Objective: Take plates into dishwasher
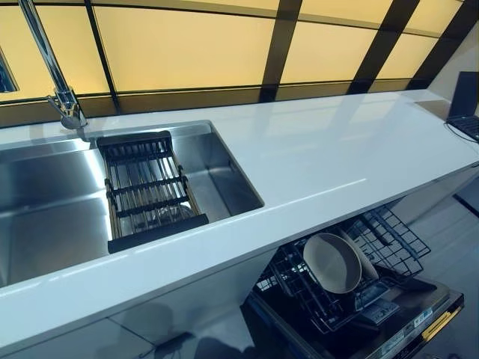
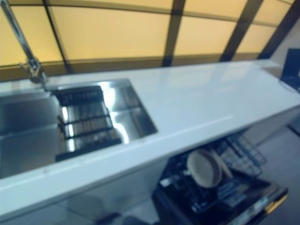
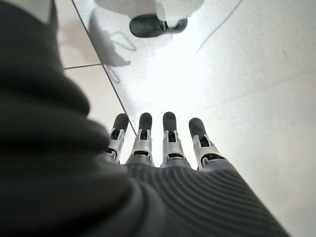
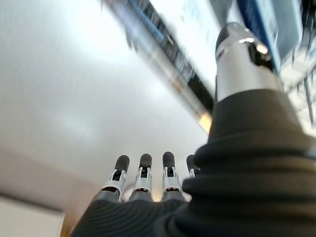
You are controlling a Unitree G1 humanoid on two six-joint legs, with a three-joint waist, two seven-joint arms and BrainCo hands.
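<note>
Two beige plates (image 1: 332, 262) (image 2: 205, 168) stand on edge in the black wire rack (image 1: 378, 258) of the open dishwasher (image 1: 408, 329), pulled out below the white counter (image 1: 337, 157). Neither hand shows in the eye views. My left hand (image 3: 163, 143) appears only in its wrist view, fingers straight and empty, pointing down at the pale floor. My right hand (image 4: 143, 180) shows in its own wrist view, fingers straight and holding nothing, with the dishwasher's edge past it.
A steel sink (image 1: 45, 202) is set in the counter at the left, with a black drying rack (image 1: 146, 187) across it and a tall tap (image 1: 56, 82) behind. A dark laptop (image 1: 464, 105) sits at the counter's far right. Amber window panels run behind.
</note>
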